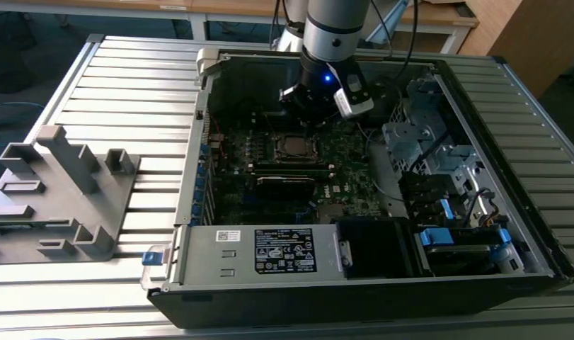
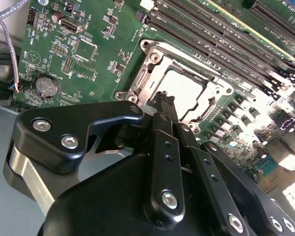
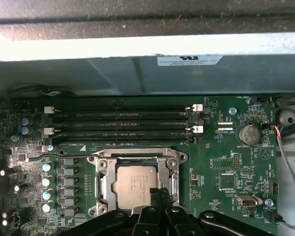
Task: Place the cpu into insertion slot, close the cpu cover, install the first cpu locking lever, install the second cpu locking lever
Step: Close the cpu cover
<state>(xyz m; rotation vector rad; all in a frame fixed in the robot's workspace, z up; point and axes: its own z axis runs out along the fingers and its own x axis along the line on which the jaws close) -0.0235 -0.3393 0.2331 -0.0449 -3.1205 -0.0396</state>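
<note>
The cpu [image 3: 136, 183], a square chip with a dull metal top, lies flat in the insertion slot [image 1: 294, 147] on the green board. The cpu cover [image 3: 107, 183], a thin silvery frame, lies down around it, and the chip shows through its window [image 2: 183, 87]. My gripper [image 3: 160, 192] hangs just above the near edge of the socket, its black fingers [image 2: 163, 129] pressed together with nothing between them. In the exterior view my gripper [image 1: 311, 122] stands inside the open computer case, slightly behind the socket. The fingers hide the socket's near edge in both wrist views.
Long black memory slots [image 3: 123, 125] run beside the socket, and a coin battery [image 3: 247, 132] sits further off. A grey labelled box [image 1: 258, 251] fills the case's front, with drive cages [image 1: 428, 142] at the exterior view's right. A grey fixture [image 1: 55, 191] stands on the slatted table.
</note>
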